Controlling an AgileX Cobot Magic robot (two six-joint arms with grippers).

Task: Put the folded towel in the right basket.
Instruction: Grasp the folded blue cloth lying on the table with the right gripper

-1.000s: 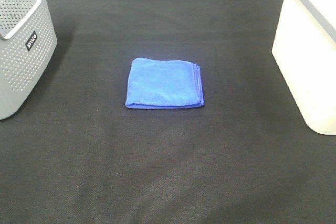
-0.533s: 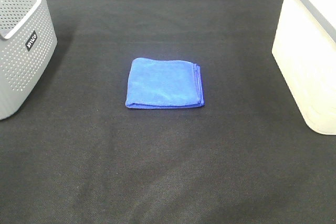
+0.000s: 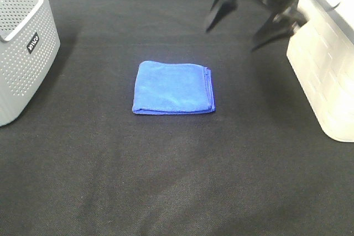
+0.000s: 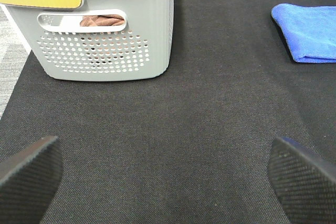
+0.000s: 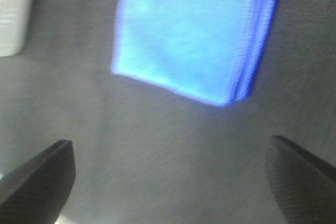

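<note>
The folded blue towel (image 3: 173, 88) lies flat on the black cloth in the middle of the table. It also shows in the left wrist view (image 4: 308, 32) and, blurred, in the right wrist view (image 5: 194, 30). The right basket (image 3: 326, 53) is white and stands at the table's right edge. My right gripper (image 3: 243, 23) is open and empty, up in the air behind and to the right of the towel, next to the white basket. My left gripper (image 4: 165, 174) is open and empty over bare cloth, out of the exterior view.
A grey perforated basket (image 3: 22, 42) stands at the left edge; in the left wrist view (image 4: 100, 30) it holds brown cloth. A black cloth (image 3: 177, 181) covers the table in front of the towel.
My right arm has swung into the exterior view from the upper right, and its open gripper now hangs behind the towel. The towel and both baskets have not moved.
</note>
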